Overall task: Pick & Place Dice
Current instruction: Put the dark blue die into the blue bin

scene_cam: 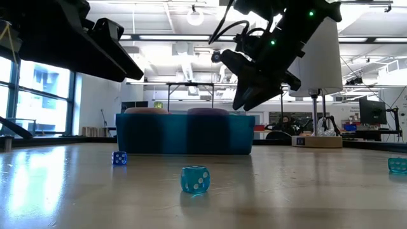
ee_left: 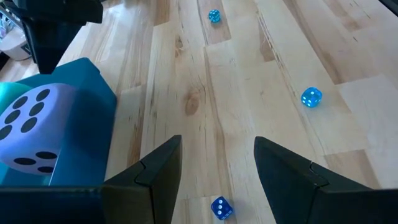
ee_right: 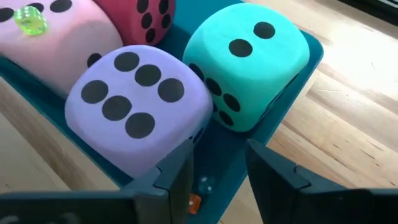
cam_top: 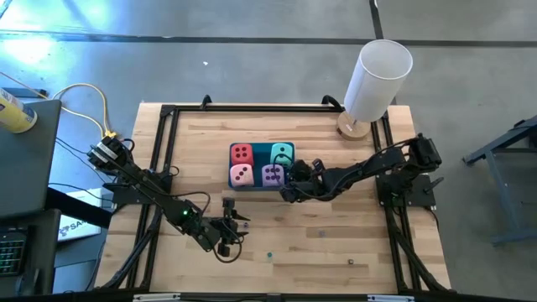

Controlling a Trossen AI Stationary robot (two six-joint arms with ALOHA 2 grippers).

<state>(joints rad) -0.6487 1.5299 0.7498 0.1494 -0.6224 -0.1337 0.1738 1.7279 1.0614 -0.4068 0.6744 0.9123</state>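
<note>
Right claw (cam_top: 291, 188) hangs part-open, empty, over tray (cam_top: 234, 185) right edge beside purple die (cam_top: 273, 174). All four big dice sit in tray. Left claw (cam_top: 236, 231) part-open, empty, near desk front.

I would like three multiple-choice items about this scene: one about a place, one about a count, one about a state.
1. Where is the purple soft dotted cube?
A. on the bare wood
B. in the blue plastic tray, beside the pink cube
C. on the floor

2. How many soft dotted cubes lie in the tray?
A. two
B. four
C. six

3. How is the left hand?
A. shut on a cube
B. inside the tray
C. open above the wood

Key:
1 B: it sits in the tray, near the right hand.
2 B: the red cube, the teal cube, the pink and the purple.
3 C: its fingers stand apart, with a small blue die on the wood seen between them.
</note>
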